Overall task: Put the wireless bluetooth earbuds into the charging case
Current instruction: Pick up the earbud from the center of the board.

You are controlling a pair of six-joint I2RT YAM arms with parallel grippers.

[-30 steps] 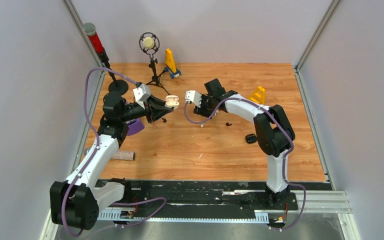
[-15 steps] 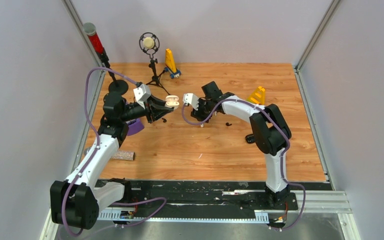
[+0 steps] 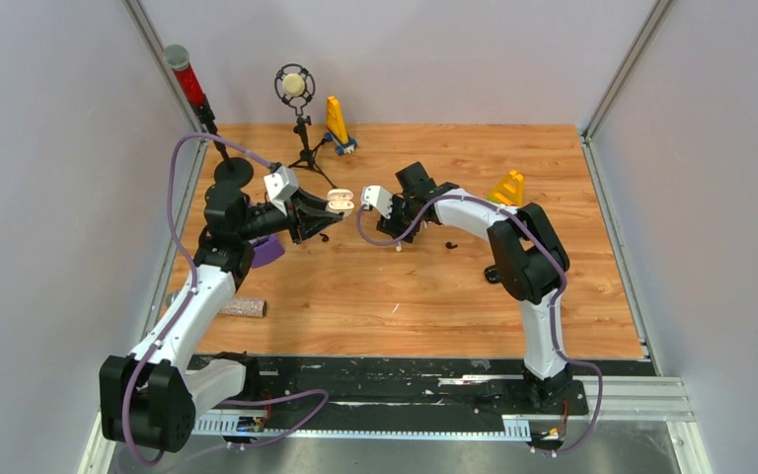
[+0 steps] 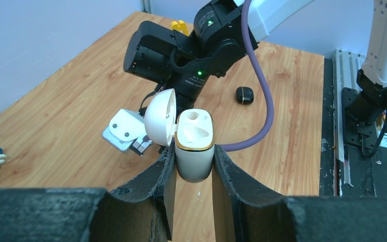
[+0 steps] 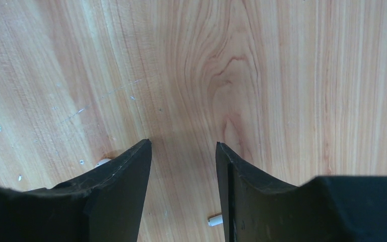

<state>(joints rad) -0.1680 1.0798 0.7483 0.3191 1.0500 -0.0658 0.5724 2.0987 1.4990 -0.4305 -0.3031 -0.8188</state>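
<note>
Overhead, two robot arms meet near the middle of a wooden table (image 3: 375,296). The left gripper (image 4: 194,151) is clamped on a white charging case (image 4: 195,133), held off the table with its body pinched between the two fingers. The case's lid (image 4: 160,117) is swung open toward 9 o'clock in the left wrist view, and two hollow sockets show in its top. The right gripper (image 5: 184,146) points down at bare wood just to the 3 o'clock side of the case, its fingers partly spread with nothing between them. A tiny white earbud (image 3: 398,248) lies on the table just below that gripper at 6 o'clock. A black earbud (image 3: 451,244) lies near it at 3 o'clock. A small black case (image 4: 245,95) rests closed on the wood, farther out at 4 o'clock, partly behind the right arm.
</note>
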